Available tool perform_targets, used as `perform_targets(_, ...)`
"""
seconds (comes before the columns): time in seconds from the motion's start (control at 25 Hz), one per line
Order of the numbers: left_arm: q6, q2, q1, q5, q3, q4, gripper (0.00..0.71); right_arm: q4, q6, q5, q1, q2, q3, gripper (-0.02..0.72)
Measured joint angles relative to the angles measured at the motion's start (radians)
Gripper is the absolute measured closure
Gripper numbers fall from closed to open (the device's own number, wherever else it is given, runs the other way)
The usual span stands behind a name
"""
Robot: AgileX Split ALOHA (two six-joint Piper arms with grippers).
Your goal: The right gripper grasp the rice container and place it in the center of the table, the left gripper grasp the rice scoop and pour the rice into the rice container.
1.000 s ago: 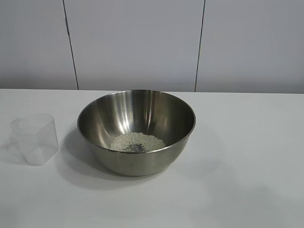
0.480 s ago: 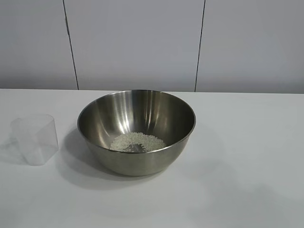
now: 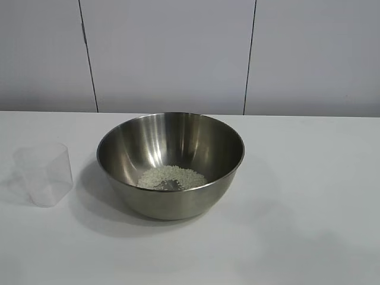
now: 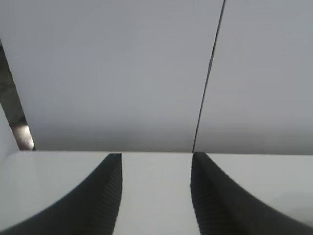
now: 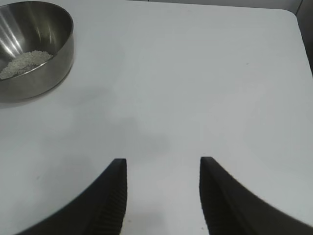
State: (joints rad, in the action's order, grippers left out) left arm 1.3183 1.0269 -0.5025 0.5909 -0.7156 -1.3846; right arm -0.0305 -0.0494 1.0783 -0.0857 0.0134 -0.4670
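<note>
Comparing with a second ago, nothing has moved: rice (image 3: 172,177) lies in the centred rice container (image 3: 170,164), rice scoop (image 3: 44,174) beside it, left pincer (image 4: 155,196) and right pincer (image 5: 163,196) spread, so the task looks finished.

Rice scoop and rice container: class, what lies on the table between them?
Nothing: in the exterior view only bare table, shaded by the rice container, separates it from the rice scoop. They stand apart, not touching.
</note>
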Motion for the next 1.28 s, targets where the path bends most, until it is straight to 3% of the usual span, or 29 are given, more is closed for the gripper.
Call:
perform_targets(0.2, 0.055, -0.002, 0.000, 0.017, 0.000, -0.048, 0.382, 0.000, 0.000, 0.000, 0.000, 0.000, 0.000, 0.390)
perform_targets(0.56, 0.083, 0.043, 0.000, -0.050, 0.000, 0.034, 0.382, 0.000, 0.000, 0.000, 0.000, 0.000, 0.000, 0.390)
perform_targets(0.88, -0.021, -0.016, 0.009, -0.109, -0.007, 0.292, 0.382, 0.000, 0.000, -0.001, 0.000, 0.000, 0.000, 0.390)
perform_targets(1.04, -0.260, -0.028, 0.096, -0.224, -0.008, 0.493, 0.382, 0.000, 0.000, -0.001, 0.000, 0.000, 0.000, 0.390)
perform_targets(1.28, -0.722, -0.129, 0.288, -0.449, -0.008, 0.759, 0.382, 0.000, 0.000, -0.001, 0.000, 0.000, 0.000, 0.390)
